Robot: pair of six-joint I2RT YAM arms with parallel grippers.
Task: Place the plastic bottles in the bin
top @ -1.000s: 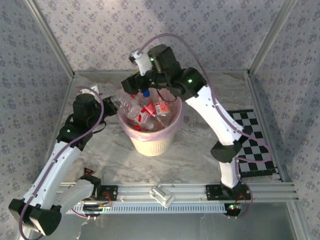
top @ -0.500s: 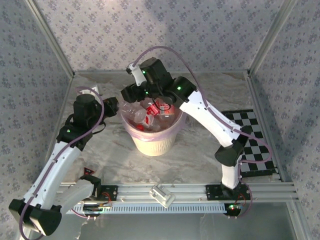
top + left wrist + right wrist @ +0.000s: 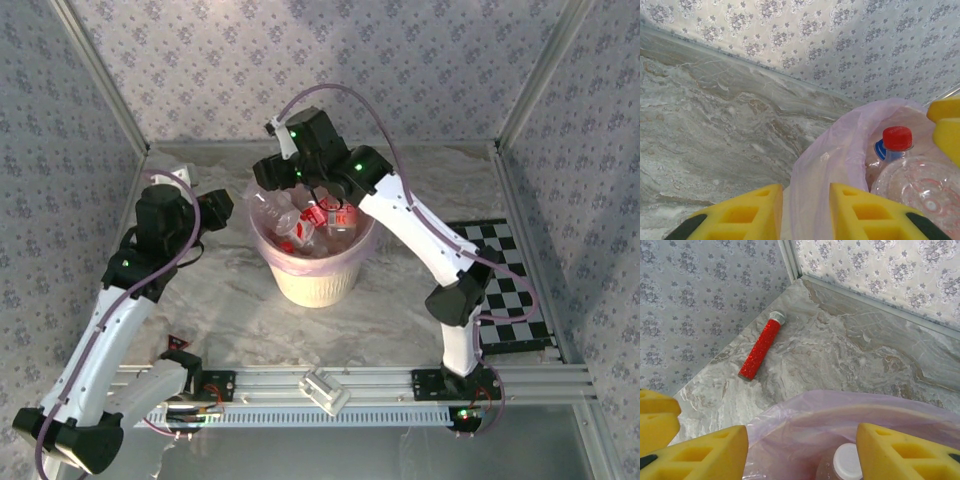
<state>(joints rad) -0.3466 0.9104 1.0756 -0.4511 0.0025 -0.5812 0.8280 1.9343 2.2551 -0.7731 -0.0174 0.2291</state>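
Note:
The cream-white bin (image 3: 315, 285) with its pink bag stands mid-table, and several plastic bottles (image 3: 305, 225) with red labels lie piled inside. My left gripper (image 3: 238, 208) is at the bin's left rim. In the left wrist view its yellow fingers (image 3: 767, 212) stand just short of the bag-covered rim (image 3: 840, 145), with nothing between them. Beyond them a red-capped bottle (image 3: 897, 137) leans on a clear one (image 3: 920, 190). My right gripper (image 3: 265, 182) hangs open over the far-left rim (image 3: 840, 410), with nothing in it and a white-capped bottle (image 3: 847, 461) below.
A red glittery tube (image 3: 761, 346) lies on the marble table near the far-left wall corner. A black-and-white checkerboard (image 3: 505, 280) covers the right side of the table. Patterned walls close in the back and both sides.
The bin has slid a little to the right. My right gripper dipped toward the far-left rim. My left arm has shifted back while staying at the left rim.

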